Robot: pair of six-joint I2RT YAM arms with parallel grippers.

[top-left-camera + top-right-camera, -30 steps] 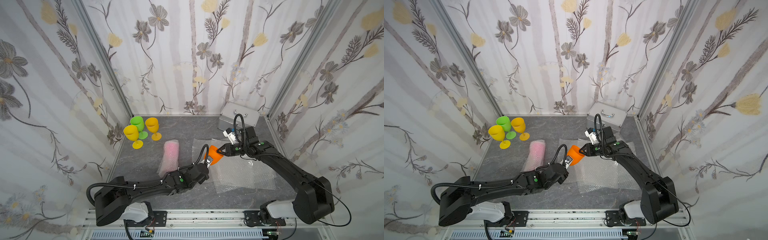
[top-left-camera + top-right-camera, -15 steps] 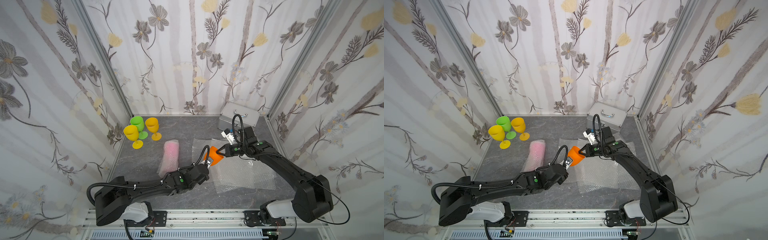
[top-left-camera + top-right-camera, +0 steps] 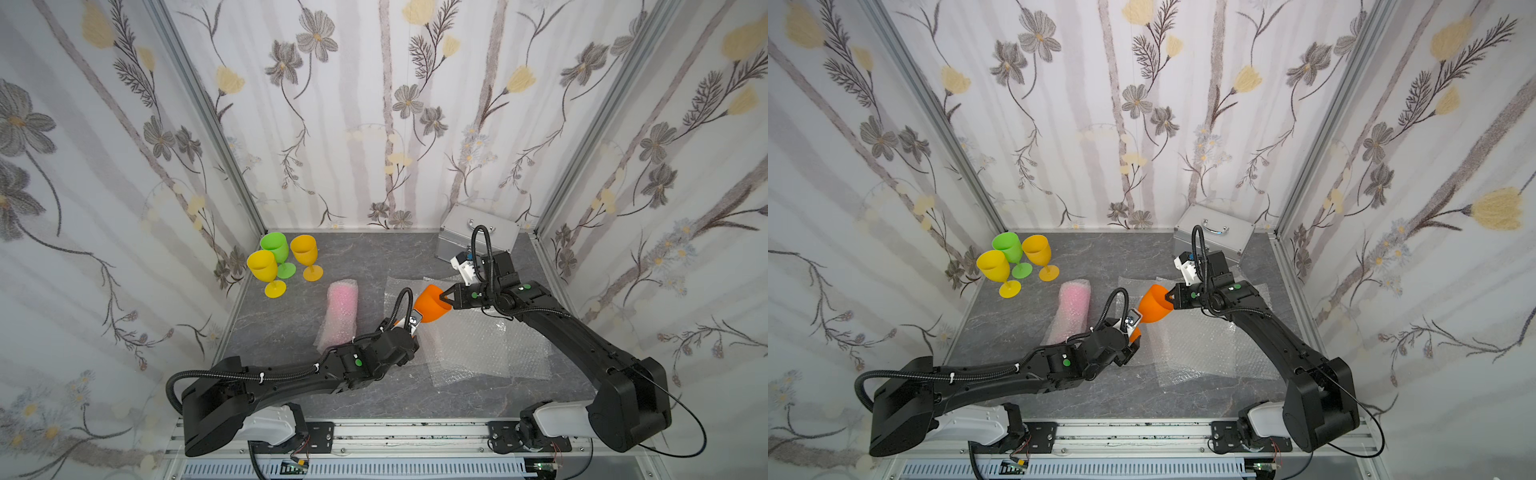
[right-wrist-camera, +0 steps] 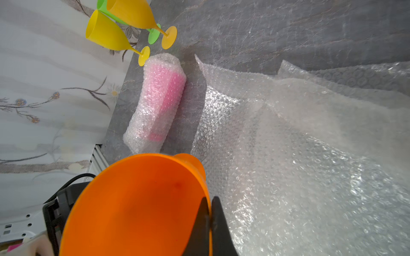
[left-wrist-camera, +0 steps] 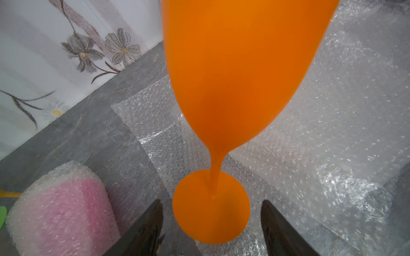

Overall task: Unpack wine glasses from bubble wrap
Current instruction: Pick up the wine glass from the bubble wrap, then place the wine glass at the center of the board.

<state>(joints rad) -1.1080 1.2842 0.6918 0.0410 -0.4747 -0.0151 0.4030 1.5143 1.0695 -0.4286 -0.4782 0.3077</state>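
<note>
An orange wine glass (image 3: pixel 432 303) hangs tilted above flat bubble wrap (image 3: pixel 490 345). My right gripper (image 3: pixel 444 296) is shut on its rim, one finger inside the bowl (image 4: pixel 137 206) and one outside. My left gripper (image 5: pixel 211 202) is open. Its fingers stand apart on either side of the glass's round foot (image 5: pixel 210 208) without touching it. A pink glass rolled in bubble wrap (image 3: pixel 340 316) lies on the floor to the left. Green (image 3: pixel 274 247), yellow (image 3: pixel 262 266) and amber (image 3: pixel 304 249) glasses stand upright at the back left.
A silver case (image 3: pixel 478 232) sits in the back right corner, just behind my right arm. Flowered walls close in the grey floor (image 3: pixel 374 257) on three sides. Several bubble wrap sheets (image 3: pixel 1208 345) overlap on the right half of the floor.
My right gripper has shut on the orange glass's rim. My left gripper has opened and let go of the glass's lower end. The glass has barely moved.
</note>
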